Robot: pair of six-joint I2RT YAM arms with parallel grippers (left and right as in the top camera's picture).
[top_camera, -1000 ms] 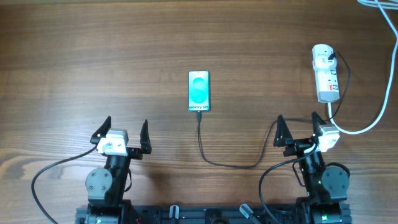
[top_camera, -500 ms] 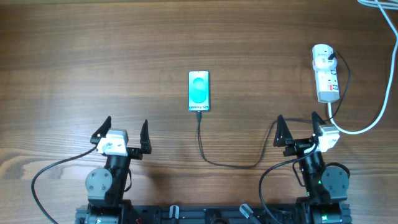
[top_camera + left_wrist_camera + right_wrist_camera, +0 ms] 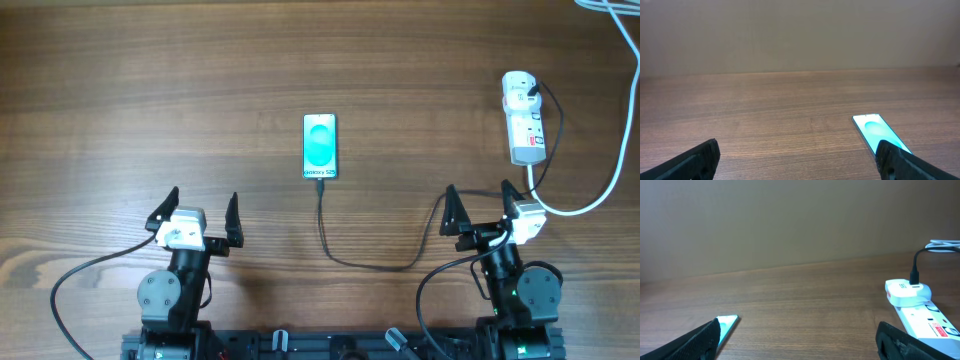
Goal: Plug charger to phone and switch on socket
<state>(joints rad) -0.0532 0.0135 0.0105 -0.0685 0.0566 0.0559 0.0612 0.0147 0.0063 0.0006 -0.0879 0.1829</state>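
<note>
The phone (image 3: 320, 146) lies flat mid-table with its turquoise screen lit; it also shows in the left wrist view (image 3: 879, 131) and the right wrist view (image 3: 727, 324). The charger, a thin black cable (image 3: 345, 258), runs from the phone's near end in a loop towards the right arm and up to the black plug in the socket (image 3: 525, 130), a white power strip at the right, also in the right wrist view (image 3: 917, 307). My left gripper (image 3: 195, 215) is open and empty near the front edge. My right gripper (image 3: 482, 210) is open and empty, just in front of the socket.
A thick white lead (image 3: 610, 190) curves from the socket round the right edge of the table to the far right corner. The wooden tabletop (image 3: 150, 100) is bare on the left and at the back. A plain wall stands behind the table.
</note>
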